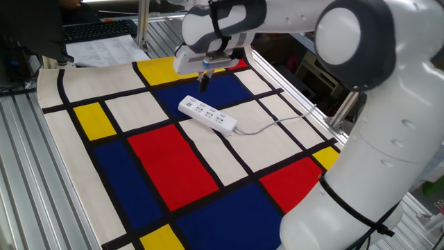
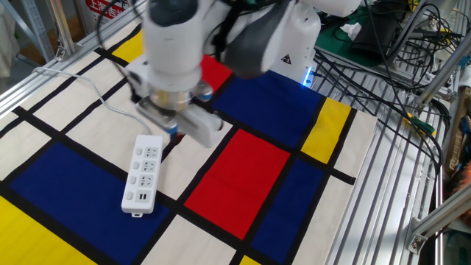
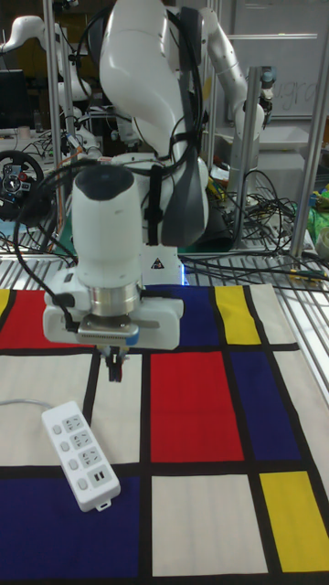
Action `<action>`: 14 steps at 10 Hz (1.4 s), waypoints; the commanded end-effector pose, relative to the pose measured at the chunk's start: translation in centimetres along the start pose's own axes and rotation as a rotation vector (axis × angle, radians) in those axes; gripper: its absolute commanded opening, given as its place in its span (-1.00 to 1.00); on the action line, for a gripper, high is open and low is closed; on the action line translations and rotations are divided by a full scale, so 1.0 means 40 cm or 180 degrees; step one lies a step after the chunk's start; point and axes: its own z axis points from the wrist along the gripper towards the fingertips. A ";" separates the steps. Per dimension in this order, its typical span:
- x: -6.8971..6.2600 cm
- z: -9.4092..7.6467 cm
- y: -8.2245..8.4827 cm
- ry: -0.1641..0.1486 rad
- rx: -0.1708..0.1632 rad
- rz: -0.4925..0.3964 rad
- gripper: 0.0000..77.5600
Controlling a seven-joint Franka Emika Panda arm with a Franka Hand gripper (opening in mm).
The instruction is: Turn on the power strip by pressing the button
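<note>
So at this point the arm was in the approach step, nothing pressed yet as far as I could judge. The long flat white plastic power strip (image 1: 207,115) with its row of dark socket holes lay flat on the counter, on the colour-block cloth (image 1: 159,163) of red, blue, yellow and cream panels. It sat diagonally where a blue panel meets a cream one, with its thin pale-grey cord (image 1: 277,122) trailing off from one end.

The gripper (image 1: 204,82) hung above the cloth near the strip's far end in one fixed view, apart from it, not touching. In the tall fixed view the gripper (image 3: 114,365) sat up and to the right of the strip (image 3: 80,455), and in the other fixed view it hovered just past the cord end of the strip (image 2: 143,175). The fingers pointed straight down, and they were closed together, though the tips were small and dark, and one view was blurred.

I couldn't make out the button itself either. My guess for the next move: slide across over whichever end carries the switch, then come straight down with a fingertip, gently enough not to skid the strip along the cloth.
</note>
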 end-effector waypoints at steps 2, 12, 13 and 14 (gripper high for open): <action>-0.045 0.116 0.010 -0.0157 -0.0038 -0.0096 -1.00; -0.095 0.169 -0.049 -0.0248 -0.0081 -0.0124 -1.00; -0.095 0.169 -0.049 -0.0247 -0.0074 -0.0126 -1.00; -0.095 0.169 -0.049 -0.0246 -0.0068 -0.0128 -1.00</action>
